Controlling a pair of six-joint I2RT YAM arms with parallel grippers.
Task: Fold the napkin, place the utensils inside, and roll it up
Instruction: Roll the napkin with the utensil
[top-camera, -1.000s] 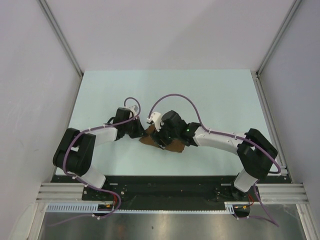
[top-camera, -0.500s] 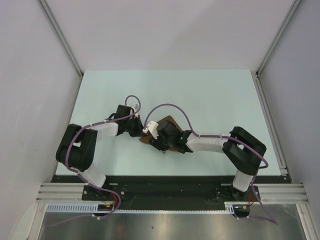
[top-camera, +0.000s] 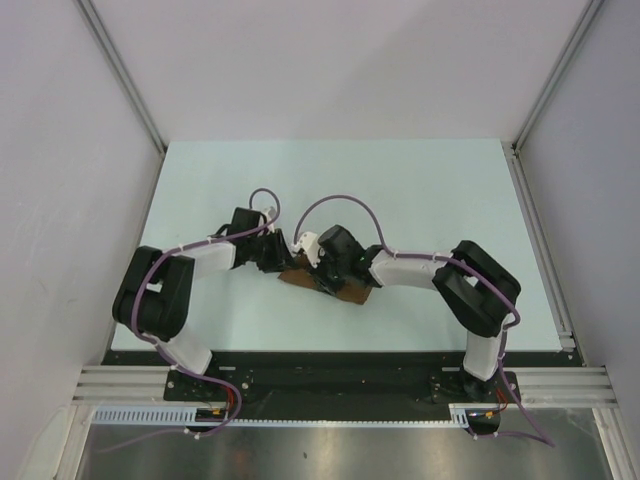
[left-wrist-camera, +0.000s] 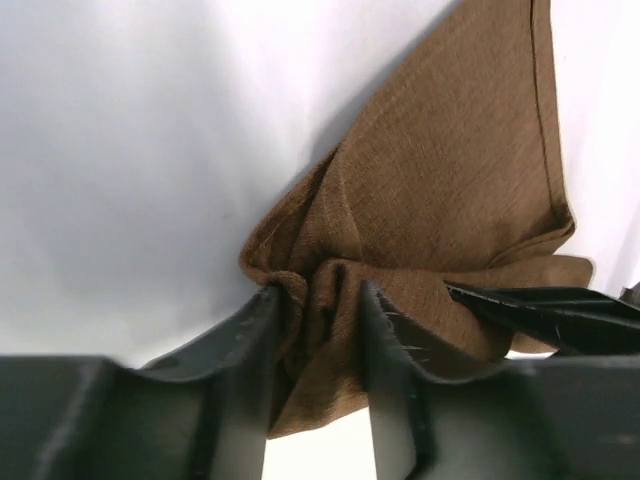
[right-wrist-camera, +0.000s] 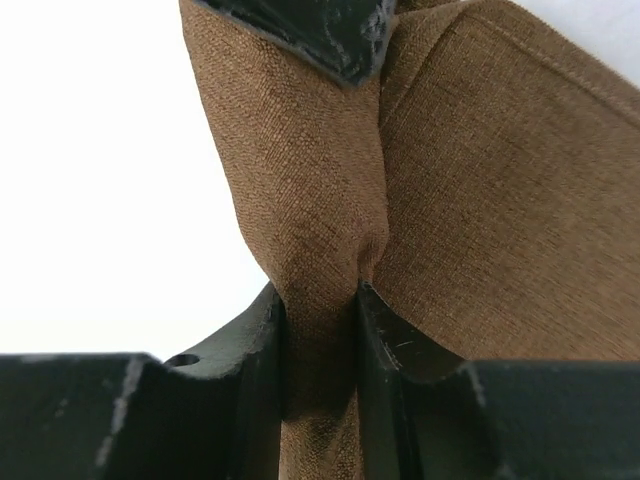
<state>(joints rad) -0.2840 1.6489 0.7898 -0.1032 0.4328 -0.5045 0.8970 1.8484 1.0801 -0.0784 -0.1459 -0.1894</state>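
L tool (left-wrist-camera: 320, 305) opening, R tool (right-wrist-camera: 320, 300) clamped tight on bunched napkin (left-wrist-camera: 450, 180).

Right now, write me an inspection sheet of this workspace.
Surface: pale table, no spills seen.
Job's things: brown napkin bunched near the table's middle, pinched from one side; utensils not seen in any view.
Clutter: nothing seen.
Claws: left claw opening around a napkin fold; right claw shut on another fold.
Cables: purple cables loop above both arms.
Surroundings: white walls, metal frame posts.
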